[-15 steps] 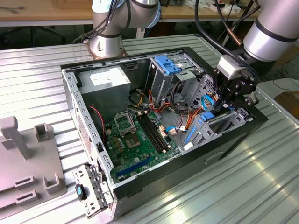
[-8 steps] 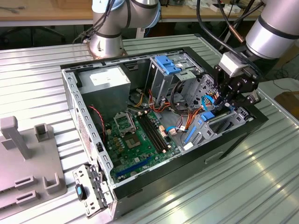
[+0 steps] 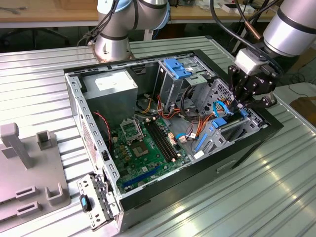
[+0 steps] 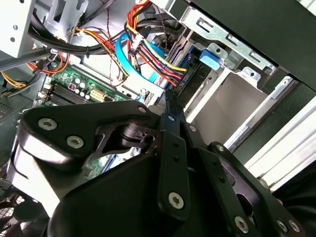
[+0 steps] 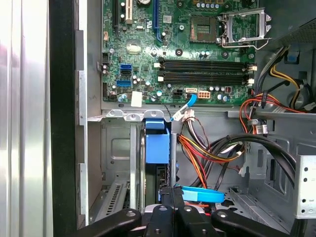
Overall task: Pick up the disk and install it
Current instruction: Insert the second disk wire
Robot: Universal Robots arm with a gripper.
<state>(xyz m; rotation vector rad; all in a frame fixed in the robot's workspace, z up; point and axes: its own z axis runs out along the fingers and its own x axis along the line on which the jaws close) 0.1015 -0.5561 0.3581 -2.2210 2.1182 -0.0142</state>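
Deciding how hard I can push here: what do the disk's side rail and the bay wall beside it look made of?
The disk's side rail looks like moulded plastic: uniform bright blue, matte, soft edges. The bay wall looks like bare sheet metal, probably steel: dull grey, stamped holes, folded tabs. The gripper sits at the disk's end.

ribbed metal tabletop gleams under bright light; wooden bench stands behind.
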